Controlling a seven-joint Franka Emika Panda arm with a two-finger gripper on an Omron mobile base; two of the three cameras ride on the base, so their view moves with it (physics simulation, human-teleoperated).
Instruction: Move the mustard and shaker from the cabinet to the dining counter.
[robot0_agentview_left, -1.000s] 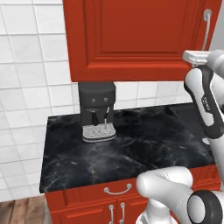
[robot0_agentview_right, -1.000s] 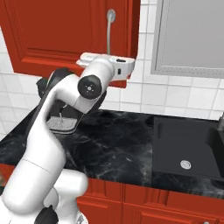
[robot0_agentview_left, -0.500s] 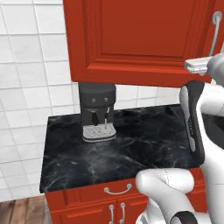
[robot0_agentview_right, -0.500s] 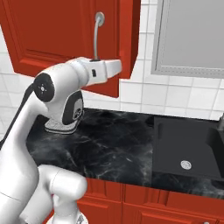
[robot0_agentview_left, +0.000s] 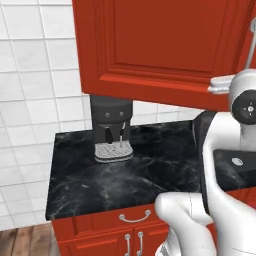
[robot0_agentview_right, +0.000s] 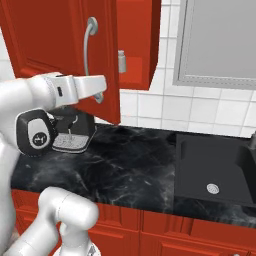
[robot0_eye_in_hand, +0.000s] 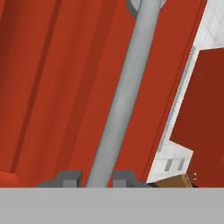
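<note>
Red panelled cabinet (robot0_agentview_right: 60, 40), door ajar

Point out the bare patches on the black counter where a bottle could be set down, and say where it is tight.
Free: the counter stretch between the coffee machine and the sink, and its front strip above the drawers. Tight: the back left corner by the coffee machine, under the swung cabinet door, where the end effector grips the handle.
</note>
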